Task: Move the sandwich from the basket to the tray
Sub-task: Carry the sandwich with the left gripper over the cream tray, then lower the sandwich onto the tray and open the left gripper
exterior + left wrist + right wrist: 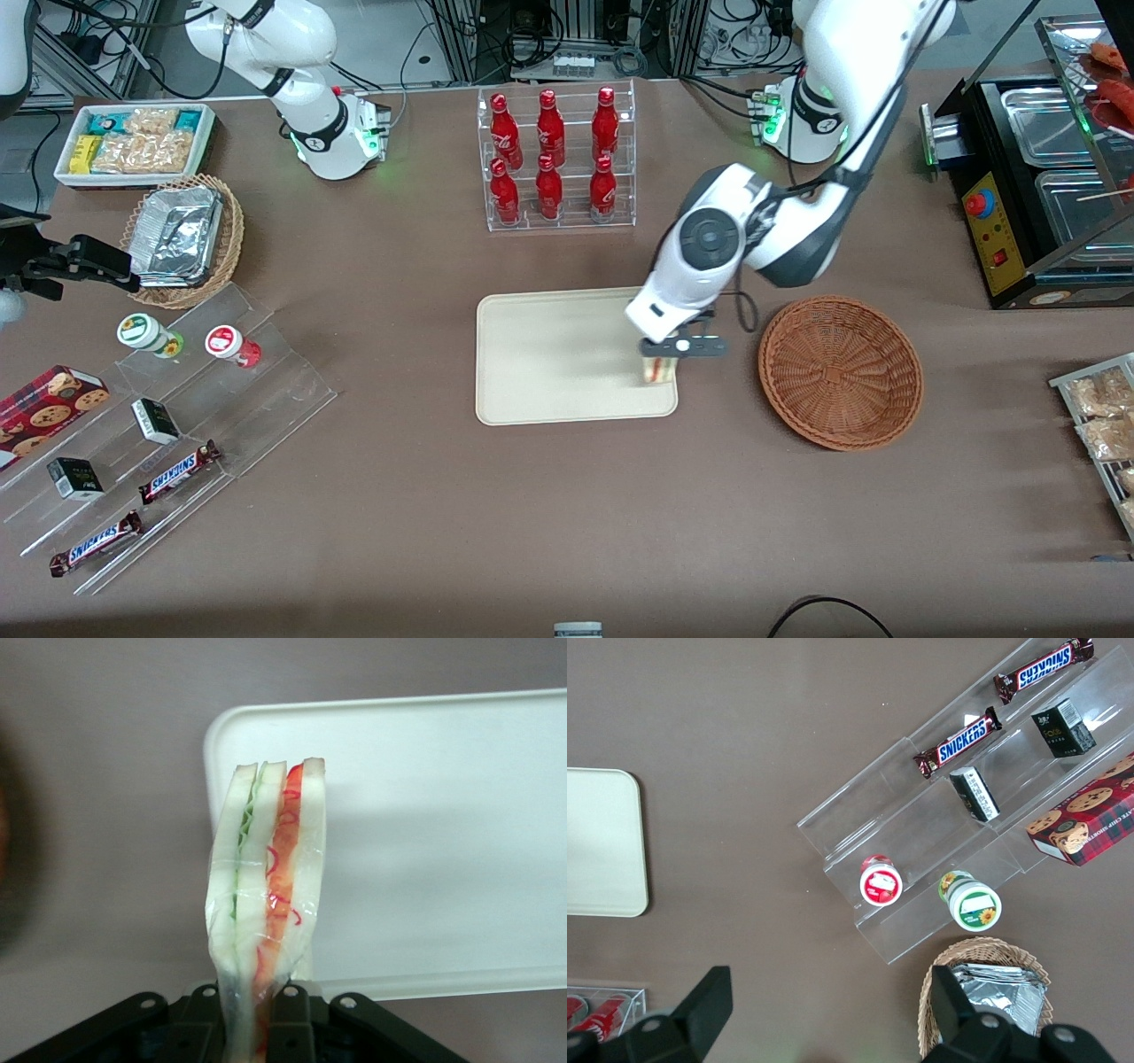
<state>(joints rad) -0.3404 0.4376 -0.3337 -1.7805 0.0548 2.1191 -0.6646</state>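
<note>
My left gripper (pixel 660 356) is shut on the sandwich (pixel 656 371), a plastic-wrapped wedge of pale bread with green and red-orange filling. It hangs over the edge of the cream tray (pixel 558 354) that faces the basket. In the left wrist view the sandwich (pixel 266 895) sticks out from between the black fingers (pixel 292 1028), with the tray's corner (pixel 425 842) underneath. The round reddish-brown wicker basket (pixel 839 372) stands beside the tray, toward the working arm's end, with nothing in it.
A clear rack of red bottles (pixel 555 159) stands farther from the front camera than the tray. Toward the parked arm's end are an acrylic stand with snack bars (pixel 168 416), a foil container in a lighter basket (pixel 182 239) and a white snack bin (pixel 133 142). A black appliance (pixel 1036 186) stands at the working arm's end.
</note>
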